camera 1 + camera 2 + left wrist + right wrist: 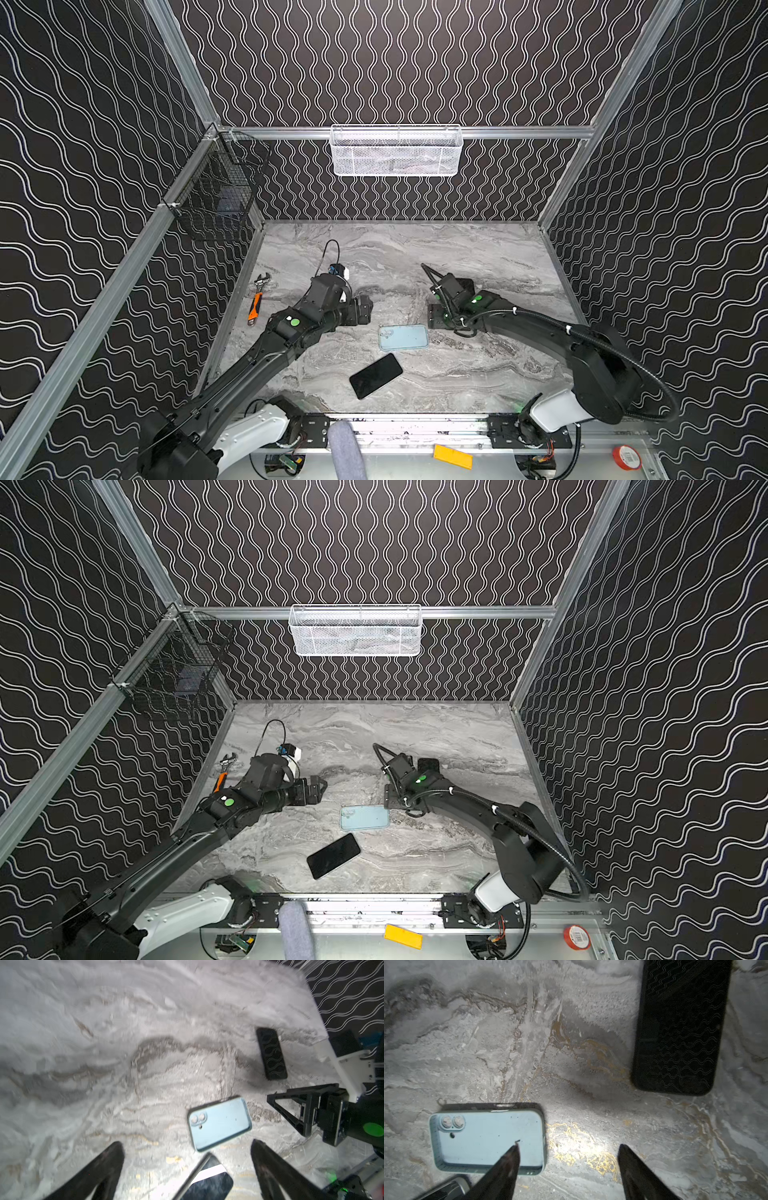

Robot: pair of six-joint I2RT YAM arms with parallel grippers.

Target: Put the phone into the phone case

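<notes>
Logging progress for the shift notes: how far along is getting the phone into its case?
Done: nothing visible so far. The phone lies flat beside the blue case, not in it, and the case is empty with its open side up. In hand: nothing. The left claw and right claw are both open and empty near the case. Left: grasp the phone and seat it in the case.
</notes>
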